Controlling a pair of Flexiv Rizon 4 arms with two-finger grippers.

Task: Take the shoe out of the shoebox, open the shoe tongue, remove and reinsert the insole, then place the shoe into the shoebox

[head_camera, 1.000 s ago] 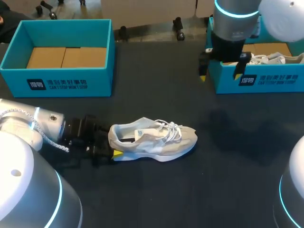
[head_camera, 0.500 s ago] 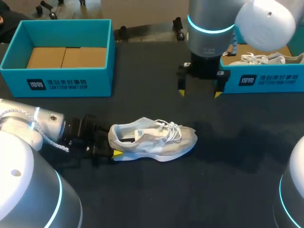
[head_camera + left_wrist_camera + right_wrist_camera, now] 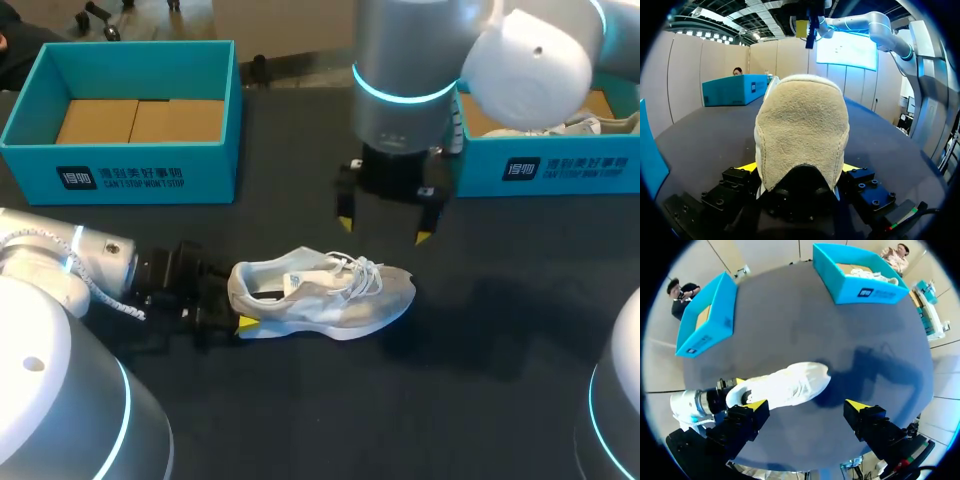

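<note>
Shoe (image 3: 320, 295) out of any box, sitting sole-down on the bench (image 3: 300, 410), roughly mid-bench on the near side. Pale grey-white, laces up top, toe pointing to my right, heel to my left.

Left jaws: clenched on the shoe's heel. Left wrist view shows the suede heel (image 3: 802, 130) filling the gap, one yellow fingertip (image 3: 747, 167) against one side and the other tip against the opposite side. In the head view only one yellow tip peeks out low by the heel. Left arm (image 3: 70, 265) comes in low along the bench from my left.

Right jaws: released, spread wide, nothing between them. They hang above the shoe's laced front half, not touching it. Right arm (image 3: 405, 90) reaches in from the right but stops short of the middle. In the right wrist view the shoe (image 3: 785, 385) lies below and ahead of the two yellow tips, with a dark shadow on the bench beside its toe.

Left shoebox (image 3: 150, 170): blue, open, far left of the bench, brown cardboard (image 3: 140, 120) in the bottom. Well apart from the shoe.

Right shoebox (image 3: 560, 165): blue, open, far right, partly hidden behind my right arm. A second pale shoe (image 3: 595, 125) lies inside it.

Can't tell the state of the insole or the tongue from these views.
</note>
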